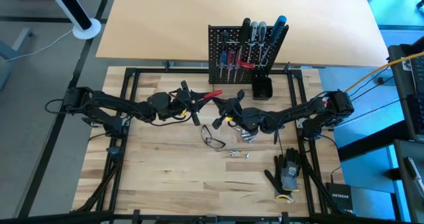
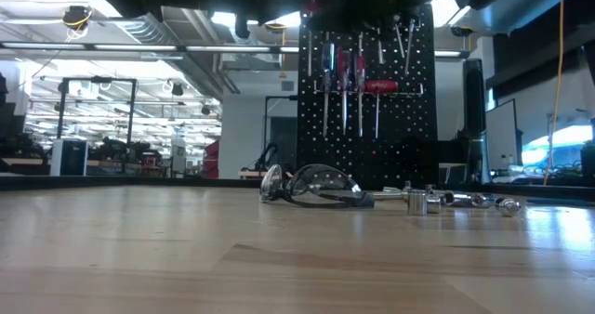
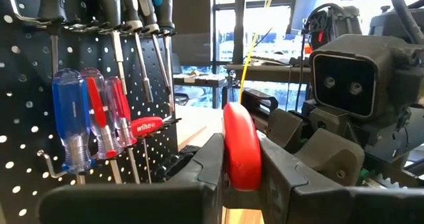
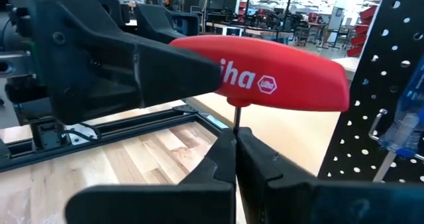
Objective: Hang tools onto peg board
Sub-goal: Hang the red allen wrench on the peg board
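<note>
A red T-handle tool (image 1: 212,94) hangs in the air in front of the peg board (image 1: 238,52), between my two grippers. My left gripper (image 3: 242,168) reaches in from the table's left and is shut on the tool's red handle. My right gripper (image 4: 236,141) comes from the table's right and is shut on its thin metal shaft. Several screwdrivers with red, blue and black handles (image 3: 86,118) hang on the peg board's hooks. My left gripper pinches one end of the red handle (image 3: 242,144) between its two fingers (image 3: 212,164), coming level from the table's left, with the fingers lying along the handle. The tool is lifted clear of the table. My right gripper pinches the thin metal shaft (image 4: 236,118) just under the handle, at its fingertips (image 4: 222,151), coming level from the table's right. The red handle (image 4: 278,81) stands beyond the fingertips, level.
Safety glasses (image 1: 213,138) and small metal sockets (image 1: 238,152) lie on the wooden table under the grippers. Black gloves (image 1: 286,174) lie near the right front. A small black cup (image 1: 262,88) stands at the peg board's foot, on its right.
</note>
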